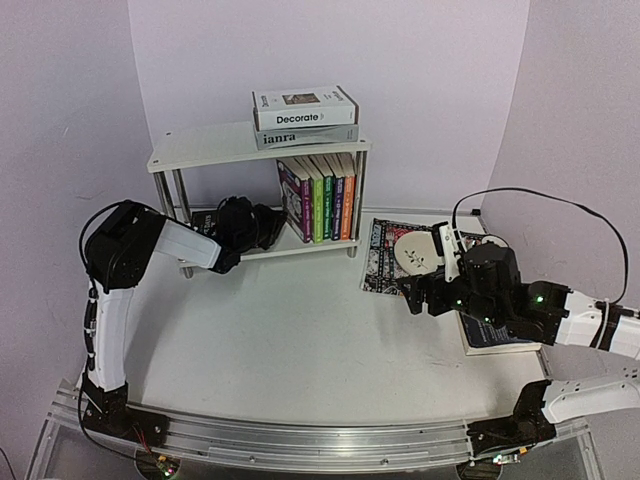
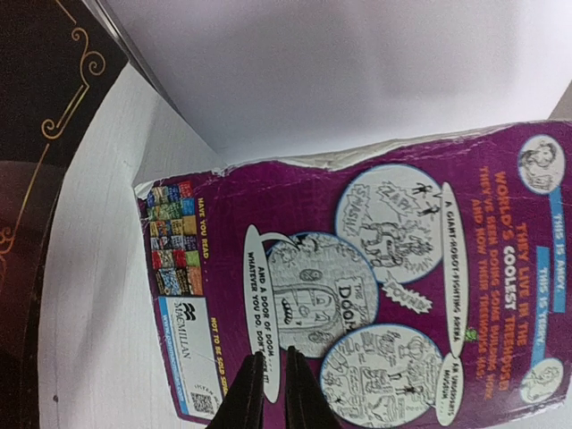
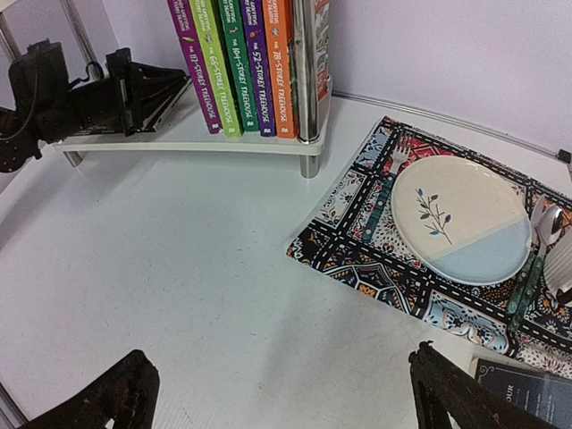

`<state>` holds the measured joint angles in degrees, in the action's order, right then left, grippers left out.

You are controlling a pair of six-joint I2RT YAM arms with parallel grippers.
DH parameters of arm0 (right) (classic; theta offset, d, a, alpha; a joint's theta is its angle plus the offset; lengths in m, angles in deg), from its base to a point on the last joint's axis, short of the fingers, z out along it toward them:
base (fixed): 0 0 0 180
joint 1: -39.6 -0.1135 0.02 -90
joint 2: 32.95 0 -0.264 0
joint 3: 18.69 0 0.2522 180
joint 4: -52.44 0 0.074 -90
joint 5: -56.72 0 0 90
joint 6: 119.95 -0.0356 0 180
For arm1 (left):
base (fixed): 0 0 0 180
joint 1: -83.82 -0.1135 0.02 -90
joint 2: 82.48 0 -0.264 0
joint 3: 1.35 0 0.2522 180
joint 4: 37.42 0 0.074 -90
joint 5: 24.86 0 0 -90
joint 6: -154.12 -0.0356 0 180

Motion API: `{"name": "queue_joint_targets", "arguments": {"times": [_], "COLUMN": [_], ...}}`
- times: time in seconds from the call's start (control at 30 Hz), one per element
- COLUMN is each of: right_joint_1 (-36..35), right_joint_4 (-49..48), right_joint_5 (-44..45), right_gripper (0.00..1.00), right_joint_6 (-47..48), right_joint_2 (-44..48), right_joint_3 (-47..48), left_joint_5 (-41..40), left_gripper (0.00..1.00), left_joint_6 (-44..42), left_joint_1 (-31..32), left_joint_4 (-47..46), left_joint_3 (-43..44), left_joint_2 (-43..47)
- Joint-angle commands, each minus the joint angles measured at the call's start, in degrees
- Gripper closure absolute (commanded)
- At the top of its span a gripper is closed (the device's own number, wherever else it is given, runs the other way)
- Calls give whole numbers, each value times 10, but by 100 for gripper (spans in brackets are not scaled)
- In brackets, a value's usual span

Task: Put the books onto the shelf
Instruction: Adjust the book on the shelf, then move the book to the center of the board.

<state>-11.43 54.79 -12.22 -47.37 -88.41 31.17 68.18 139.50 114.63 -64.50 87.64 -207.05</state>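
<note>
Left gripper is pinched nearly shut, nothing in it, tips at the back cover of the purple book on the lower tier of the shelf; looks like it's squaring the row. Push flat and low toward the shelf's right end so the book doesn't tip, then back straight out, clear of the front leg. Two more books lie stacked on top. Right gripper is wide and empty, over the dark book at the worktop's right edge, beside the placemat; that one's likely next.
</note>
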Motion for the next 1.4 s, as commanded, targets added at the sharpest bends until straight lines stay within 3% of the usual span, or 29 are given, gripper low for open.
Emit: {"name": "queue_joint_targets", "arguments": {"times": [0.0, 0.17, 0.33, 0.57, 0.7, 0.9, 1.03, 1.37], "right_joint_1": [2, 4, 37, 152, 257, 354, 412, 415], "right_joint_4": [49, 116, 212, 325, 330, 337, 314, 260], "right_joint_5": [45, 66, 33, -15, -103, -106, -156, -165], "right_gripper": [2, 2, 2, 2, 2, 2, 2, 2], "right_joint_6": [-21, -43, -69, -132, -146, -160, -157, -195], "right_joint_2": [-26, -67, -118, -151, -131, -140, -143, -185], "right_joint_3": [27, 53, 95, 119, 94, 70, 44, -25], "left_joint_5": [0, 40, 45, 81, 130, 167, 163, 157], "left_gripper": [87, 83, 72, 48, 32, 3, 1, 0], "left_joint_6": [-17, -31, -65, -157, -212, -263, -295, -349], "left_joint_1": [1, 1, -2, -7, -7, -7, -9, -11], "left_joint_4": [-13, -13, 10, 80, 109, 140, 175, 219], "left_joint_3": [-42, -112, -216, -296, -320, -357, -374, -400], "left_joint_2": [83, 141, 229, 323, 359, 406, 440, 506]}}
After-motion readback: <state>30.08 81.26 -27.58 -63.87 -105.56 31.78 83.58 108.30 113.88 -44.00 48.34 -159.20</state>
